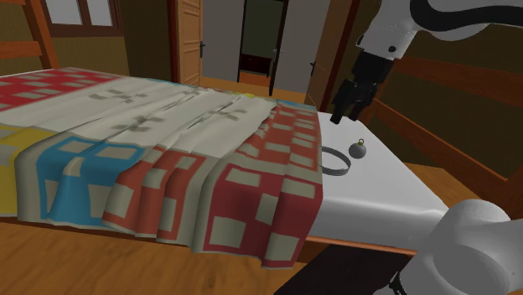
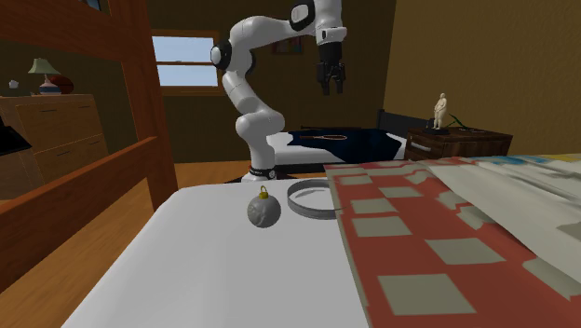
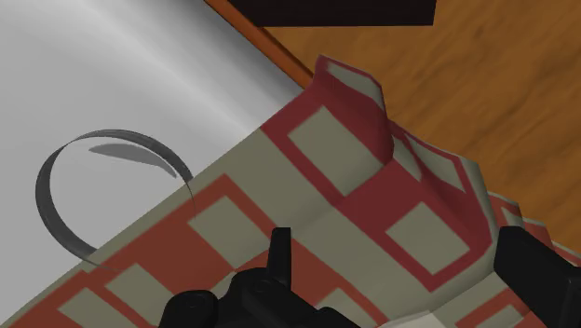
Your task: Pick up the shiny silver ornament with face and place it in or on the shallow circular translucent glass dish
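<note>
shoulder view: shows gripper [image 1: 348, 107] hanging high over white sheet [image 1: 385, 193], fingers apart, holding nothing; silver ornament [image 1: 357, 151] lying just beside glass dish [image 1: 333, 159], near checked quilt [image 1: 168, 168].
second exterior view: puts ornament outside dish rim, loop on top, gripper well above both.
wrist view: looks down past open fingers [image 3: 279, 247] on quilt and dish.
seems nothing done yet; descending, grasping and placing all left.
</note>
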Motion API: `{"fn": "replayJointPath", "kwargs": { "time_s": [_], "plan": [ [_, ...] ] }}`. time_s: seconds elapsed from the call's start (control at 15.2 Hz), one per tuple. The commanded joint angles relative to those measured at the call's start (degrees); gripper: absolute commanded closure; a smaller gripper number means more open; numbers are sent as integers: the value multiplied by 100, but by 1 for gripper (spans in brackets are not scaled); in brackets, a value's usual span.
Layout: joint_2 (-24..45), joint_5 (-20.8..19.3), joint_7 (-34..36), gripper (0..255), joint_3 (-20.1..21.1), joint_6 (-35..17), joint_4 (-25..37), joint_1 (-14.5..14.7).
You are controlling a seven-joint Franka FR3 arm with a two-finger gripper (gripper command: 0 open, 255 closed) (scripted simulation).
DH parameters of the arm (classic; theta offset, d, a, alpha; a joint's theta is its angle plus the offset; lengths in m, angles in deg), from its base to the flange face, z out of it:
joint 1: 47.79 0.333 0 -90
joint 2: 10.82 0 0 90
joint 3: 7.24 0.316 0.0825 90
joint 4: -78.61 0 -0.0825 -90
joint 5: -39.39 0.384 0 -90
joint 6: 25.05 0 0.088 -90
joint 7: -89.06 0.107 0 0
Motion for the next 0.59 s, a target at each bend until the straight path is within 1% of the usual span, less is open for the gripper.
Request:
{"fn": "replayJointPath", "kwargs": {
  "time_s": [0.0, 0.26, 0.53],
  "plan": [
    [0, 0, 0, 0, 0, 0, 0, 0],
    [-462, -205, -886, 0, -699, -243, -515, -36],
    [-733, -456, -1786, 0, -1458, -490, -862, -96]
  ]
}}
